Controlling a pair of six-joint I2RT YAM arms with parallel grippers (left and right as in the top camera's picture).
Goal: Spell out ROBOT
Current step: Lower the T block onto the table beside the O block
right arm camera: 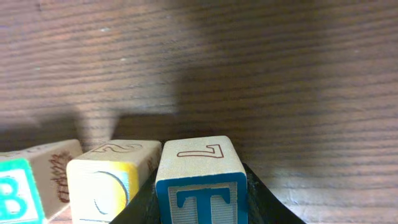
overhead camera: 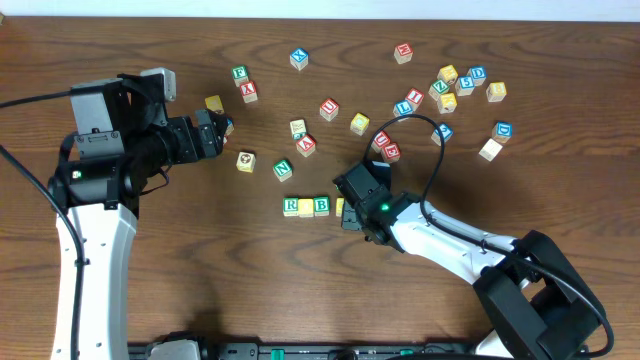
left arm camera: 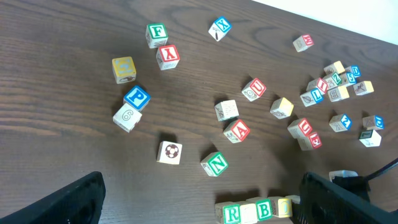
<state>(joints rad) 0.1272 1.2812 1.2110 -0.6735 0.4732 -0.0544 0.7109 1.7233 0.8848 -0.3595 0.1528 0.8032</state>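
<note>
A dark wooden desk (overhead camera: 150,40) is scattered with small alphabet cubes. Toward the near edge, around the middle, a row is being laid out. Reading from the left, it holds the green R cube (overhead camera: 291,206), a first yellow cube (overhead camera: 306,207), the green B cube (overhead camera: 321,206) and a second yellow cube (right arm camera: 112,180), half hidden from above by the arm.

The right gripper (overhead camera: 350,212) is closed on the blue T cube (right arm camera: 202,186), its dark fingers (right arm camera: 261,202) pressed to either side. It holds the cube at the right end of the row, just beside the second yellow cube. It cannot be told whether the T cube rests on the desk or hangs a little above it.

This looks like the last step — setting down the fifth letter. The next move likely calls for pushing the T cube and the second yellow cube left to close the gap to the B cube before letting go.

The left gripper (overhead camera: 220,128) hovers wide open and empty at far left, near a loose yellow cube (overhead camera: 213,103) and well apart from the row. Other loose cubes (overhead camera: 450,85) cluster at far right.
</note>
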